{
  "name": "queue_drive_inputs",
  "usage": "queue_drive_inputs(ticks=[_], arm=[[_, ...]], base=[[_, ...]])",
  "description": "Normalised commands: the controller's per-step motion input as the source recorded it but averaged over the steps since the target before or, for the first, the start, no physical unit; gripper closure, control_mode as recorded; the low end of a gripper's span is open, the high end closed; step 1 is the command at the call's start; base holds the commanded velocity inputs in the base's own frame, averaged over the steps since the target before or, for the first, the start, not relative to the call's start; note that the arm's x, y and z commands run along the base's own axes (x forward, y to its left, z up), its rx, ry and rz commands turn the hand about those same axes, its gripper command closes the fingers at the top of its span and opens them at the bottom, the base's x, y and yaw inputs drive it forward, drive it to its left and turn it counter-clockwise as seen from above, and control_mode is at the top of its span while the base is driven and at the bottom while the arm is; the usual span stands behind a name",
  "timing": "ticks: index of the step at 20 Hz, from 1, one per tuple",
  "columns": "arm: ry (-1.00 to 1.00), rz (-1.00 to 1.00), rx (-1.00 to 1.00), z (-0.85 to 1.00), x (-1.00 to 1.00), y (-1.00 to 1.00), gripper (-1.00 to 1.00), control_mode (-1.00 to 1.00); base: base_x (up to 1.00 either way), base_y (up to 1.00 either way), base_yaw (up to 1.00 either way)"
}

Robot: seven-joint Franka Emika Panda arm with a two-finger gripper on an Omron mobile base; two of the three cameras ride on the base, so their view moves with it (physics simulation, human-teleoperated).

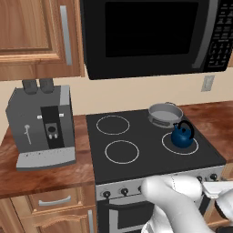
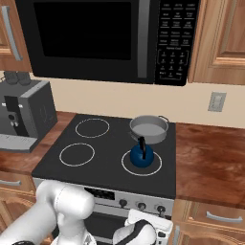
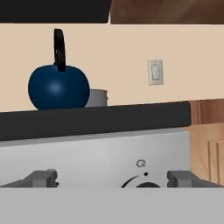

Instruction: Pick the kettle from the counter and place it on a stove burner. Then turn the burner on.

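Tool low at the stove's front panel, fingertips spread apart, a knob between them, nothing held. Beyond, kettle upright inside the front-right stove burner. Grey pot just behind. Counter flanks cooktop.

i am looking at a home kitchen. a black glass cooktop with white burner rings sits in a glossy reddish-brown counter, with a row of knobs on its steel front. a black microwave hangs above it between wooden wall cabinets. a grey coffee machine stands on the counter left of the cooktop. wooden drawers run below, and a wall switch is set in the beige backsplash.
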Motion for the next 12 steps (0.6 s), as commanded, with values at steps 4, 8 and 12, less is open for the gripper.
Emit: queue_drive_inputs(ticks=[4, 8, 12], arm=[[0.01, 0.00, 0.00, -0.03, 0.01, -0.01, -1.00, -1.00], [0.01, 0.02, 0.00, -0.31, 0.21, -0.12, -1.00, -1.00], [0.04, 0.05, -0.02, -0.36, 0.24, -0.05, -1.00, -1.00]], base=[[0.00, 0.00, 0.00], [0.00, 0.00, 0.00], [0.00, 0.00, 0.00]])
